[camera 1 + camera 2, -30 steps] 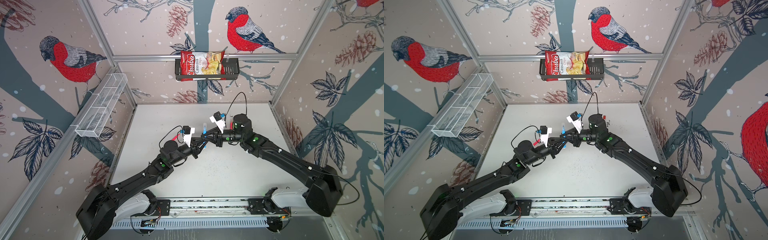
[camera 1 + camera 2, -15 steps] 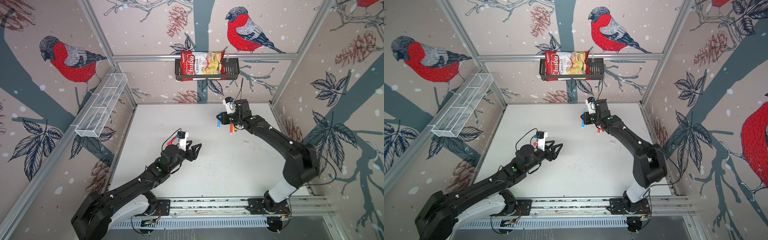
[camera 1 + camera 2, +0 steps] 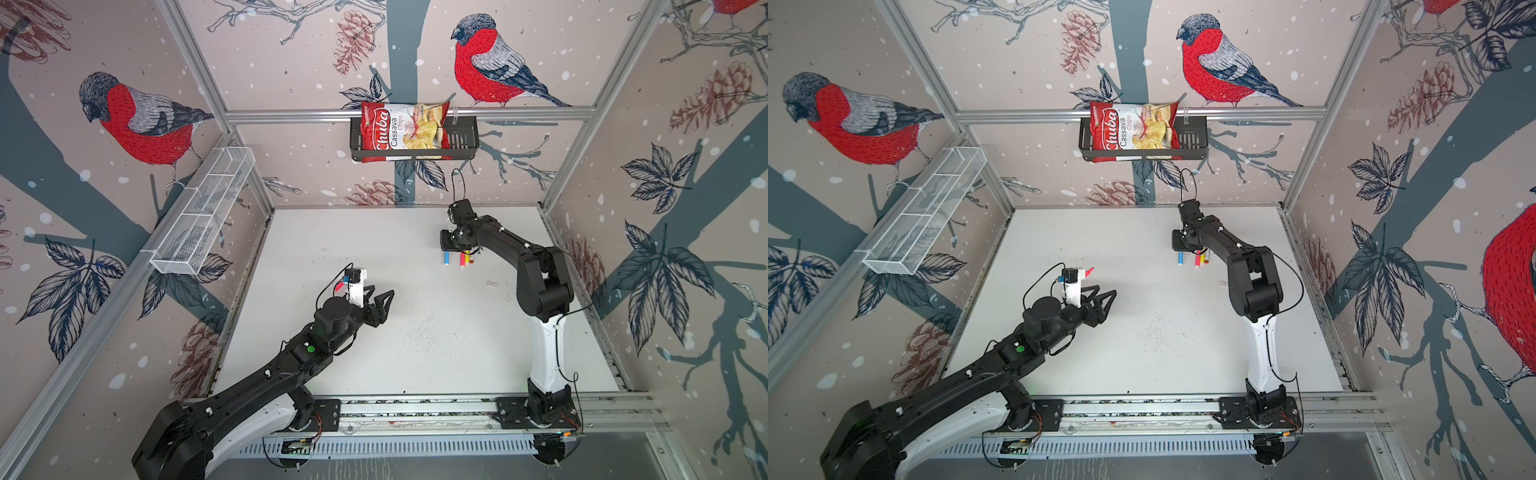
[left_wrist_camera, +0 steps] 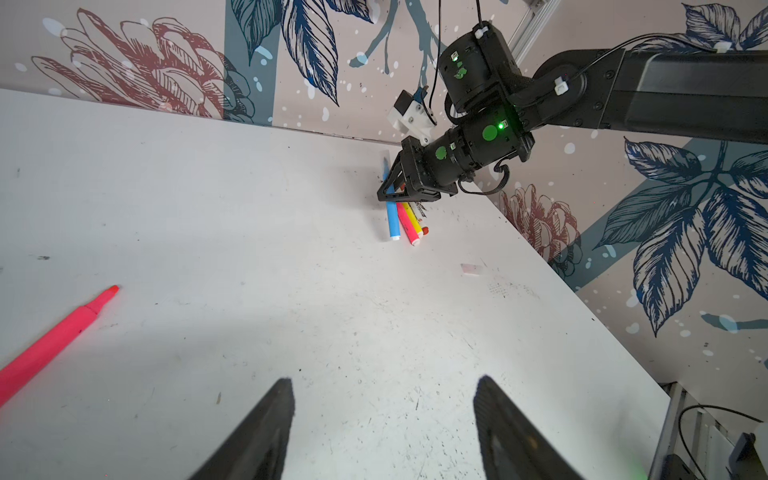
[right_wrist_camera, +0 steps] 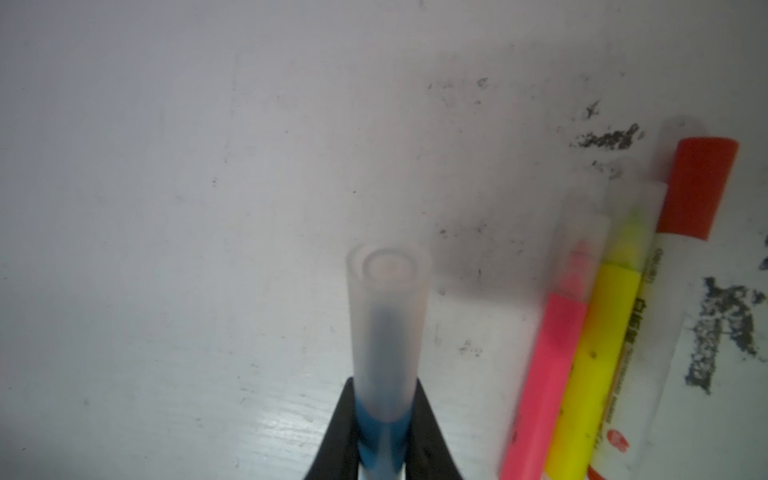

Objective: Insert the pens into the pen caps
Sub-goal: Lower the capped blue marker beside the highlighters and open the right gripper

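Observation:
My right gripper is shut on a blue pen whose tip sits inside a translucent pen cap. It holds this pen low at the back right of the table. Right beside it lie three capped pens: pink, yellow and a white-barrelled one with a red cap. My left gripper hangs open and empty over the middle left. An uncapped pink pen lies beside it. A loose translucent cap rests near the right edge.
A chips bag sits in a black basket on the back wall. A white wire basket hangs on the left wall. The arms' rail runs along the table's front. Dark smudges mark the table beside the pens.
The grippers were together at mid-table a second ago. My left gripper opened and drew back. My right arm carried the capped blue pen to the back right and lowered it beside the other pens.

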You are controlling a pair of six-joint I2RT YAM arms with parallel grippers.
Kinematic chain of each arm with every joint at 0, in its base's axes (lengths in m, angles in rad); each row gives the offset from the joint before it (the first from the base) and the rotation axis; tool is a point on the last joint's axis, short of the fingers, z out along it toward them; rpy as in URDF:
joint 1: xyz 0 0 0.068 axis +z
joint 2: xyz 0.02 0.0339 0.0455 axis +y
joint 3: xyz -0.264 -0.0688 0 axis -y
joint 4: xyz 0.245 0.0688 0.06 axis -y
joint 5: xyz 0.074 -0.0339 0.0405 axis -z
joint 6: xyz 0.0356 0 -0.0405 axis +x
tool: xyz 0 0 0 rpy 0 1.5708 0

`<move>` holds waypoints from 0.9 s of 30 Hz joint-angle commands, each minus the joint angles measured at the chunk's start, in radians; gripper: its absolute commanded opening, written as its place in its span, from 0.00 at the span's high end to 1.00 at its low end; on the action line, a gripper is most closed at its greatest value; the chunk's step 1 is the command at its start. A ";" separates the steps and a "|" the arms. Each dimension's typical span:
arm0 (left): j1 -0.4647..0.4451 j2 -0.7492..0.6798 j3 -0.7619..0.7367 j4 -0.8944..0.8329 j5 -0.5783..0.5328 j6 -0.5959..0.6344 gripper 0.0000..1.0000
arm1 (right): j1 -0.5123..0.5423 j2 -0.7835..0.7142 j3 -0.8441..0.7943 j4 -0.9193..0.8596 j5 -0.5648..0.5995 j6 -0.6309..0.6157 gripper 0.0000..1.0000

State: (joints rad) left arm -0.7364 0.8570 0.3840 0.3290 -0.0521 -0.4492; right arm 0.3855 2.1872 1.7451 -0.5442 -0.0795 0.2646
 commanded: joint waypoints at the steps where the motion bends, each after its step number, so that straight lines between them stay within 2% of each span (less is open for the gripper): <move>1: -0.001 -0.003 -0.005 0.010 0.004 -0.008 0.31 | -0.013 0.029 0.021 -0.040 0.024 0.016 0.93; 17: -0.001 -0.001 0.002 0.016 0.015 -0.009 0.31 | -0.034 0.060 0.019 -0.067 0.123 0.006 0.80; 27: -0.001 -0.006 0.004 0.025 0.029 -0.008 0.31 | -0.028 0.031 0.016 -0.082 0.186 0.002 0.68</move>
State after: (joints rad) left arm -0.7372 0.8558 0.3820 0.3290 -0.0288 -0.4644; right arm 0.3550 2.2379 1.7611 -0.6098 0.0662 0.2661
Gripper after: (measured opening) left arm 0.691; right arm 0.324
